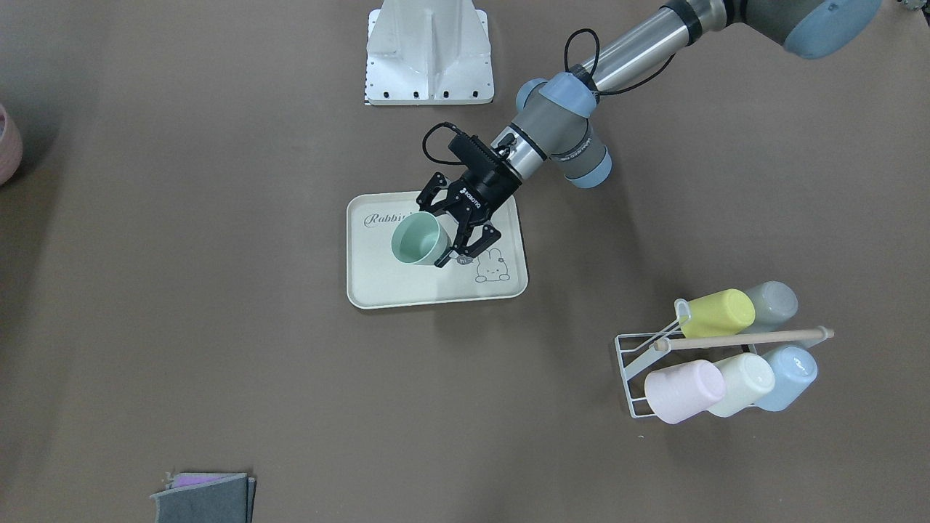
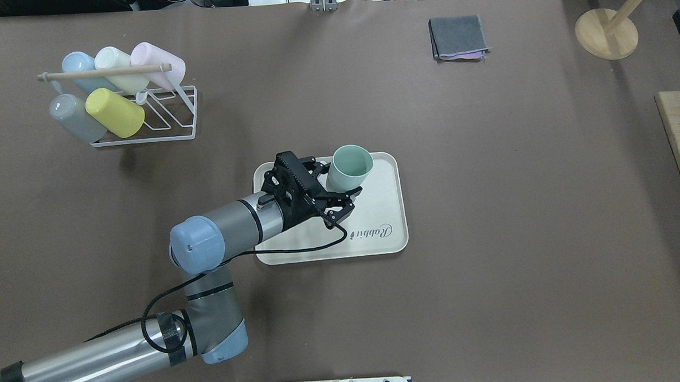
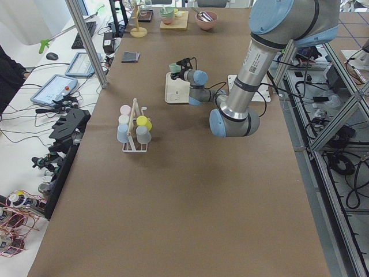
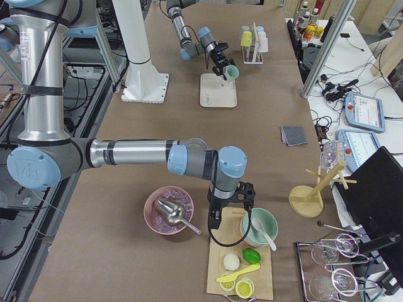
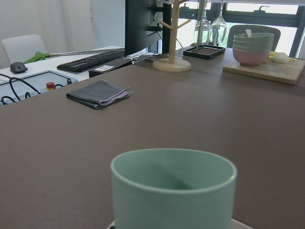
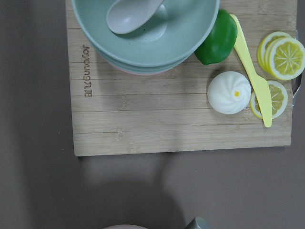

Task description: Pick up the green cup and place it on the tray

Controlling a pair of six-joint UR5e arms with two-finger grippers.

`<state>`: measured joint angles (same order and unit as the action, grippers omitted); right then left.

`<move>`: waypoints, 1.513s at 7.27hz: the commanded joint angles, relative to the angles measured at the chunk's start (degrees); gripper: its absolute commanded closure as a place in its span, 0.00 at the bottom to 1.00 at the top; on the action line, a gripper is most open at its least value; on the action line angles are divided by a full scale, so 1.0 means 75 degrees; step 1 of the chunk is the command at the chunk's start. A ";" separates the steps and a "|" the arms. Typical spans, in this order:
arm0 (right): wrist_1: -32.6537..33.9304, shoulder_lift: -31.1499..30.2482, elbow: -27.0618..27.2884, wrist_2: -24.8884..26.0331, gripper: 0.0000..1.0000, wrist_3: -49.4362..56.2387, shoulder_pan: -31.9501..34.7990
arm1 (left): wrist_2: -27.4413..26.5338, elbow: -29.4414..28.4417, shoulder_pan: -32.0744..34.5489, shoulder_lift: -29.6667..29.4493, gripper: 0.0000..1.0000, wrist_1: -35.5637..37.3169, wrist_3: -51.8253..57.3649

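Note:
The green cup (image 1: 415, 240) is upright over the far part of the cream Rabbit tray (image 1: 407, 287), beside the bunny drawing. My left gripper (image 1: 439, 234) reaches in at a slant from above and its fingers (image 1: 465, 252) press both sides of the cup's body. The overhead view shows the same: the cup (image 2: 349, 166), the tray (image 2: 383, 192) and the left gripper (image 2: 338, 182). The cup (image 5: 174, 191) fills the lower middle of the left wrist view. I cannot tell if its base touches the tray. My right gripper (image 4: 232, 217) hangs far off over a cutting board; it is wide open.
A white wire rack (image 2: 159, 115) holds several cups, a yellow one (image 2: 115, 112) among them, at the table's far left. A folded grey cloth (image 2: 458, 37) lies at the back. The wooden board (image 6: 181, 124) under my right wrist carries stacked bowls, lemon slices and a knife.

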<state>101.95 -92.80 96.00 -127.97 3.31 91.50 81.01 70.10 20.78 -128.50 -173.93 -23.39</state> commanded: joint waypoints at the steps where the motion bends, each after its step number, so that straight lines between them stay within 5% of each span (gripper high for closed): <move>1: -0.0023 0.0010 -0.0015 0.0000 0.00 -0.0008 0.0000 | 0.0121 -0.0322 -0.0110 -0.0046 0.73 -0.0048 0.0082; 7: -0.0047 0.0010 -0.0027 0.0000 0.00 -0.0008 0.0000 | 0.0180 -0.0440 -0.0133 -0.0093 0.68 -0.0048 0.0071; 9: -0.0070 0.0010 -0.0015 0.0000 0.00 -0.0008 0.0000 | 0.0156 -0.0499 -0.0133 -0.0140 0.46 -0.0036 0.0560; 11: -0.0070 0.0010 -0.0015 0.0000 0.00 -0.0008 0.0000 | 0.0145 -0.0487 -0.0133 -0.0151 0.38 -0.0048 0.0563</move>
<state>101.44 -92.72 95.86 -127.97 3.25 91.49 82.17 66.42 19.78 -129.57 -174.26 -19.51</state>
